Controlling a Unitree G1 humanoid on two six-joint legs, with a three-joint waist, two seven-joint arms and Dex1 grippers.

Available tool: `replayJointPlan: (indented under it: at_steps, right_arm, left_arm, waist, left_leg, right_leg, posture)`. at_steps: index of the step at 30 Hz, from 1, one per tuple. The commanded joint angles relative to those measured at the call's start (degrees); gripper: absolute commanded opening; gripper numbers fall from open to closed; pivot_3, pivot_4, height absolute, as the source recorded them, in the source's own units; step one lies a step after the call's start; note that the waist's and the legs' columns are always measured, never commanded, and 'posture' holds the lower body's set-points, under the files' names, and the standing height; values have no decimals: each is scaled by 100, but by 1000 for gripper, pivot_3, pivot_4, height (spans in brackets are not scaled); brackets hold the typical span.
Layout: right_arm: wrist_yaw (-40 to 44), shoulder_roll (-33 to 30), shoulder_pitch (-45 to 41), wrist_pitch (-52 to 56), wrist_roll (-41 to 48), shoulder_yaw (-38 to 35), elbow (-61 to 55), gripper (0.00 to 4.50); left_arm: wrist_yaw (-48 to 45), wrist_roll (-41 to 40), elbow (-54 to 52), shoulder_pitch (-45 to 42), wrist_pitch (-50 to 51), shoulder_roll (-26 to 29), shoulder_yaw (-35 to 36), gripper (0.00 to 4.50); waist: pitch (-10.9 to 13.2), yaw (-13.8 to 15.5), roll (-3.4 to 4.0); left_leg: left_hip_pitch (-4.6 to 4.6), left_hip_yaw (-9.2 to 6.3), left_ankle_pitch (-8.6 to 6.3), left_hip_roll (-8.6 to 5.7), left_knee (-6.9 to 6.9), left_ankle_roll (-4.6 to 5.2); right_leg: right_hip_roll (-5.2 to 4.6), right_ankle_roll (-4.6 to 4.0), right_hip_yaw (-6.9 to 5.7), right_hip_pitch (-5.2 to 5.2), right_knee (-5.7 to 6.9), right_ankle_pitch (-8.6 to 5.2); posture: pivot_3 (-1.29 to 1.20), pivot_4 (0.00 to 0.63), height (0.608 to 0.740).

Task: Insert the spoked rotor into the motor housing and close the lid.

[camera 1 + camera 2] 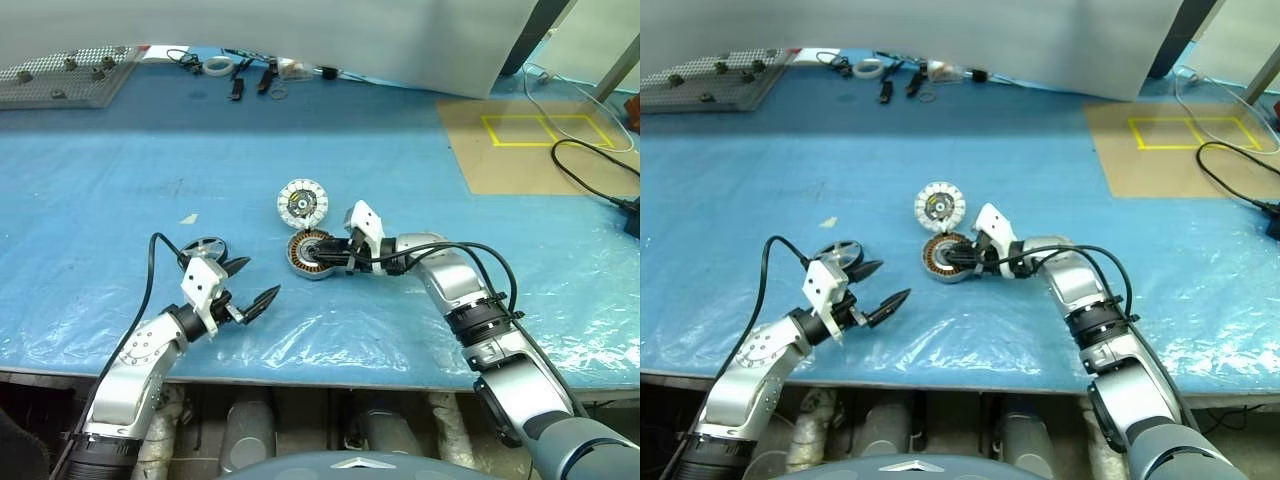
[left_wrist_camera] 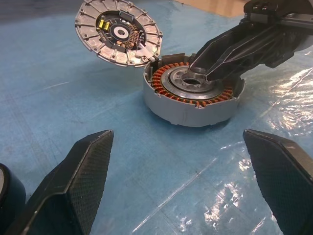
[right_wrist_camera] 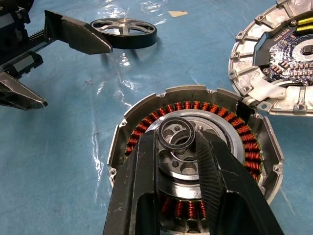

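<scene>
The motor housing (image 2: 186, 111), a round grey shell with copper windings, lies on the blue table. My right gripper (image 3: 177, 139) reaches over it, its fingers closed against the small dark ring at the central hub. The lid (image 1: 302, 203) leans tilted against the housing's far edge, segmented face up. The spoked rotor (image 1: 205, 248) lies flat to the left of the housing. My left gripper (image 1: 258, 280) hovers just in front of the rotor, open and empty, pointing toward the housing.
A perforated board (image 1: 65, 75) lies at the back left, with a tape roll (image 1: 217, 66) and small tools beside it. A cardboard sheet with yellow tape (image 1: 530, 140) and a black cable (image 1: 590, 170) lie at the right. The table's front edge is close below my arms.
</scene>
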Motion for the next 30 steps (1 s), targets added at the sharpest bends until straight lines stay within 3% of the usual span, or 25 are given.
replayJointPlan:
  at_steps: [1, 17, 30]
  right_arm:
    - [-55, 10, -149, -167, -47, -137, 69, 664]
    - [61, -22, -31, -194, -212, -52, -59, 664]
    - [108, -4, -112, -330, -283, -62, -19, 664]
  left_arm:
    - [-52, -5, 39, -35, -213, 18, 69, 4500]
    - [-710, -123, 124, 53, -447, 160, -53, 4500]
    - [-914, -331, -6, -367, -25, 269, -107, 4500]
  waist:
    - [0, 0, 0]
    - [0, 3, 0]
    - [0, 1, 0]
  left_leg:
    - [0, 0, 0, 0, 0, 0]
    - [1, 0, 2, 1, 2, 4]
    - [3, 1, 2, 1, 3, 4]
  right_leg:
    - [0, 0, 0, 0, 0, 0]
    - [0, -1, 0, 0, 2, 0]
    - [0, -1, 0, 1, 5, 0]
  posture:
    - [0, 150, 740]
    - [0, 150, 740]
    - [0, 150, 740]
